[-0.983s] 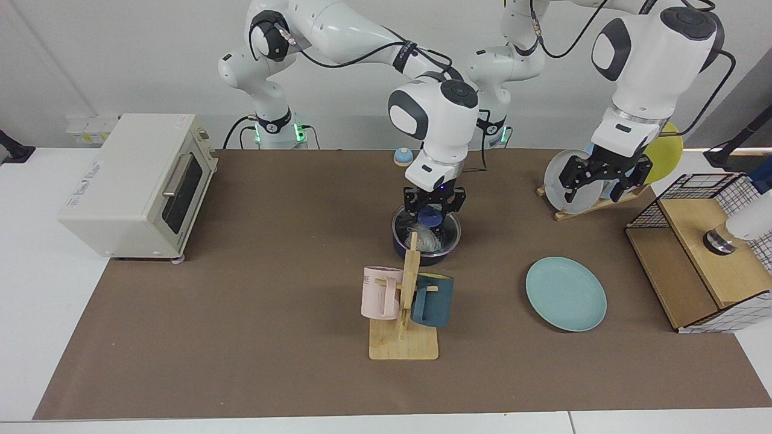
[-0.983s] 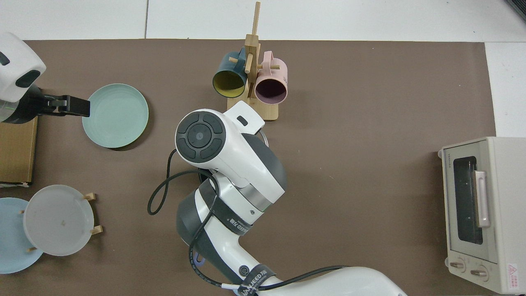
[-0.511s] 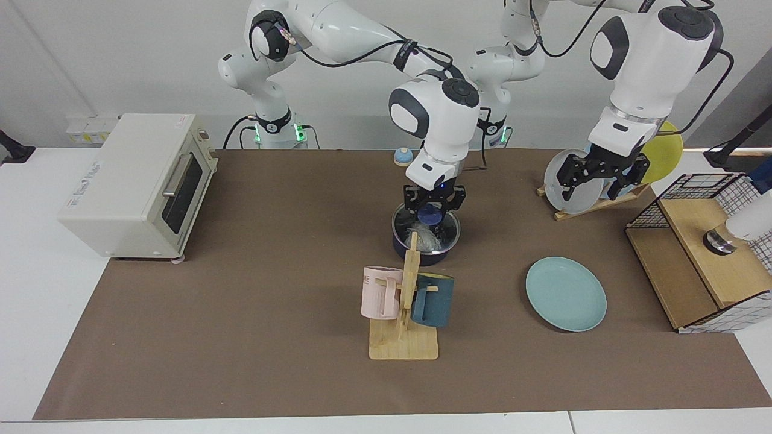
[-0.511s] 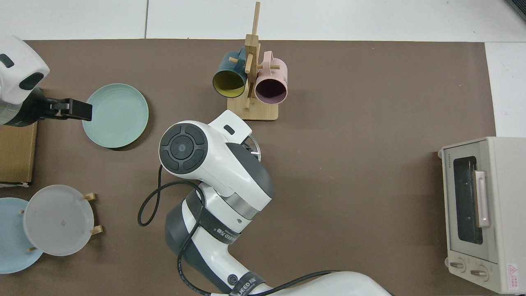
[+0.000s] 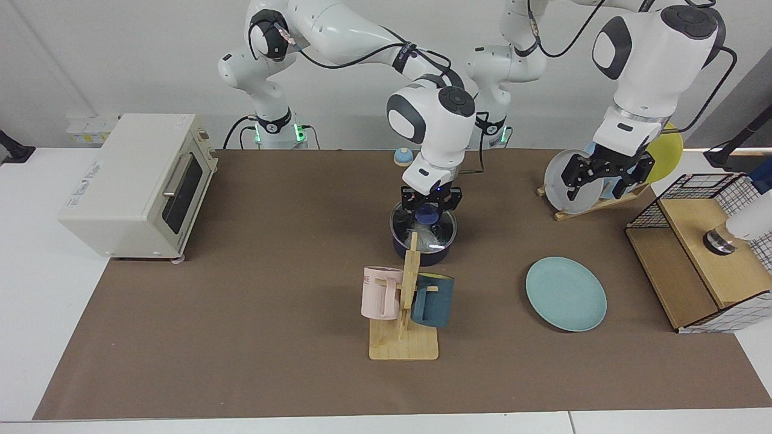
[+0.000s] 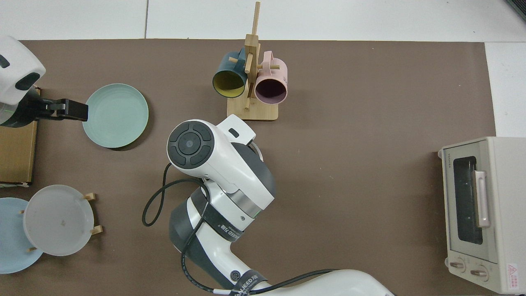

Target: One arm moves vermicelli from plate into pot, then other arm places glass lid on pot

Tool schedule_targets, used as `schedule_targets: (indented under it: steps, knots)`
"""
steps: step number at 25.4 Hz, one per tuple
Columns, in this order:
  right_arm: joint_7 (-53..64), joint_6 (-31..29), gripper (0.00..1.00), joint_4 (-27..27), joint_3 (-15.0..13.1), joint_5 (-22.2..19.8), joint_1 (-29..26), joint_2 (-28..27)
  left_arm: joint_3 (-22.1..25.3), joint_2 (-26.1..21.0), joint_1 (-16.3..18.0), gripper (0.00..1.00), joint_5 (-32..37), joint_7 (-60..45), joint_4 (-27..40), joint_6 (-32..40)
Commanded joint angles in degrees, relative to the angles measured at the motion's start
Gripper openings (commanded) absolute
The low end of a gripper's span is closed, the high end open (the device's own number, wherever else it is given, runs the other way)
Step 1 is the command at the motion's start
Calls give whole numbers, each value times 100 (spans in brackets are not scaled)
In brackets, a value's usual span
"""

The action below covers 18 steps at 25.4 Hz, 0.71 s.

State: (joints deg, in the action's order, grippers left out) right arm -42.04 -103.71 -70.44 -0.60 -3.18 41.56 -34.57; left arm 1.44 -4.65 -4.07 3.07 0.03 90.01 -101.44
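The dark navy pot [image 5: 422, 256] stands at mid-table behind the mug stand. The glass lid [image 5: 447, 226] lies level over its mouth, and whitish vermicelli [image 5: 429, 240] shows through the glass. My right gripper [image 5: 429, 208] reaches down from above, shut on the lid's blue knob. In the top view this arm hides the pot; only a sliver of the lid [image 6: 258, 151] shows. The teal plate [image 5: 566, 293] [image 6: 115, 115] lies bare. My left gripper [image 5: 603, 178] [image 6: 65, 110] waits open high in front of the dish rack, beside the plate.
A wooden mug stand [image 5: 405, 313] with a pink and a blue mug is just in front of the pot. A toaster oven [image 5: 136, 184] sits at one table end. A dish rack [image 5: 573, 181] with plates and a wire-framed wooden box [image 5: 699, 253] stand at the other.
My right gripper, with the lid, has shifted slightly back from the mug stand over the pot. The left gripper wavered a little and stays near the dish rack.
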Motion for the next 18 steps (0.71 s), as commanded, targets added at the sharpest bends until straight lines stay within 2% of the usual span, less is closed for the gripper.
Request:
schedule_targets:
  steps: [1, 9, 12, 14, 18]
  knots:
    - [170, -88, 0, -339, 33, 238, -69, 284, 85, 104, -102, 100, 10, -12, 26, 98]
    - [90, -131, 0, -418, 33, 283, -69, 319, 111, 113, -85, 100, 10, -12, 26, 98]
    - [91, -394, 0, -610, 33, 291, -69, 381, 102, 113, -93, 100, 10, -12, 26, 98]
    - [82, -596, 0, -795, 33, 440, -69, 460, 94, 113, -93, 100, 10, -12, 26, 98]
    - [82, -711, 0, -1033, 33, 503, -69, 574, 94, 113, -93, 100, 10, -12, 26, 98]
